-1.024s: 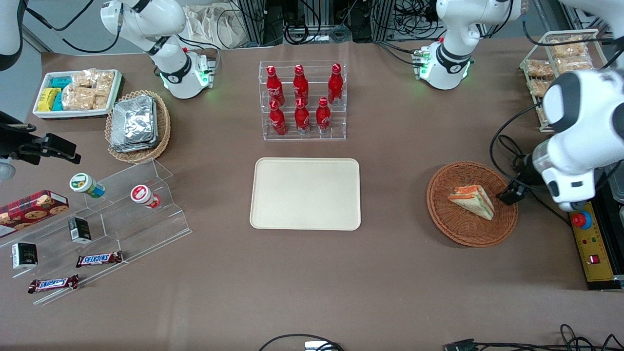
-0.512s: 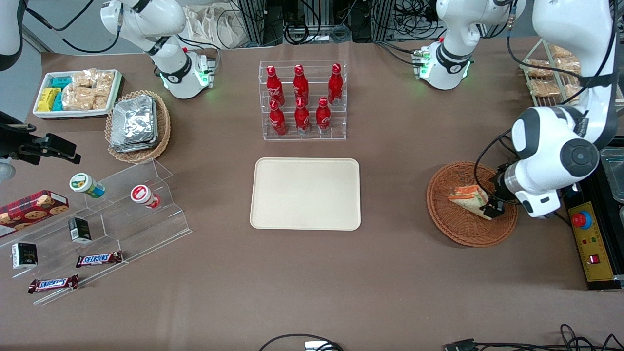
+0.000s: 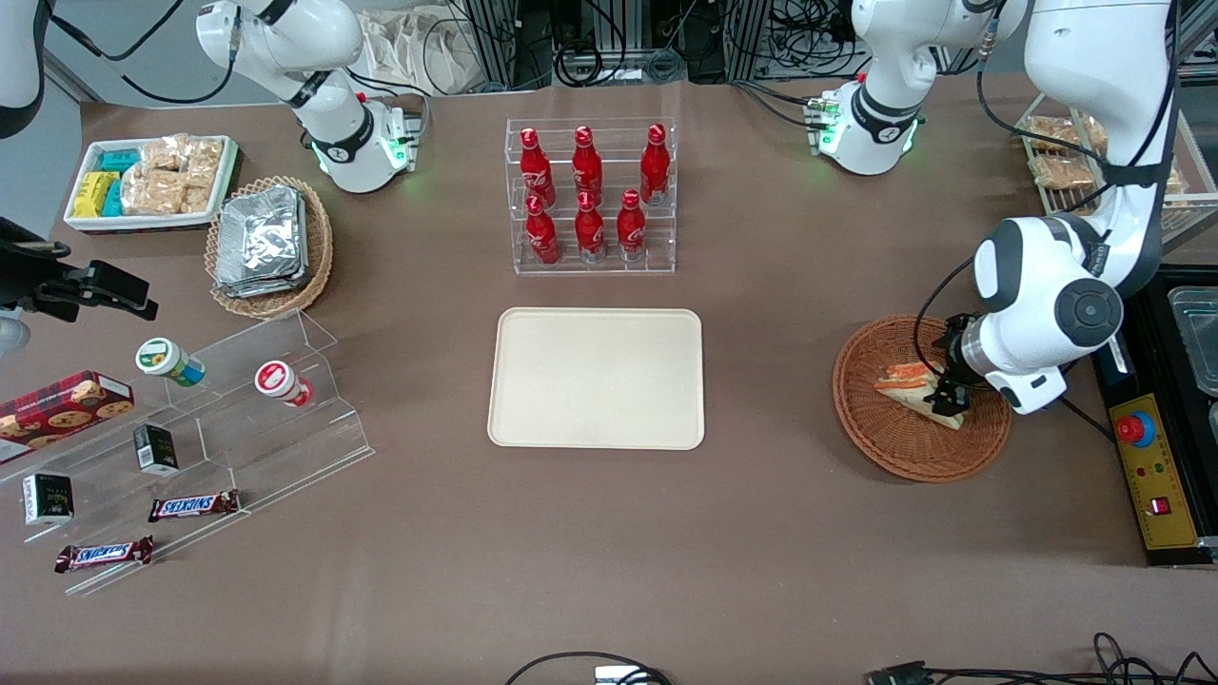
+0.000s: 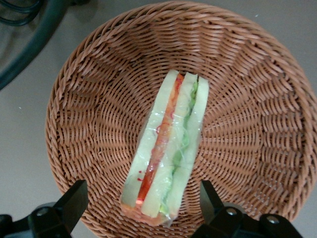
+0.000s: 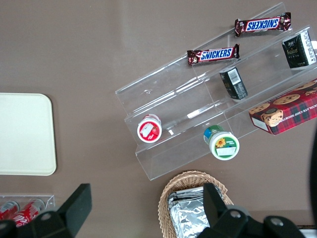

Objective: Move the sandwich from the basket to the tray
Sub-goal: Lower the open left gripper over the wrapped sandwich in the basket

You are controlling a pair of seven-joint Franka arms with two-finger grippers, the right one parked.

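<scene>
A: Moved since a second ago: gripper (image 3: 948, 404), from the basket's (image 3: 890, 452) rim to over the sandwich (image 3: 906, 383). Jaws spread wide, one fingertip (image 4: 74, 201) on each side of the wedge, nothing gripped.

B: Sandwich location?

A: Middle of basket, near the table's working-arm edge; tray (image 3: 596, 378) bare at table centre.

B: Handling note?

A: Lower straight, close on the bread faces, squeeze lightly; filling looks soft.

B: Obscured?

A: Front view: the gripper covers the wedge's far right corner. Contact with it cannot be judged.
</scene>
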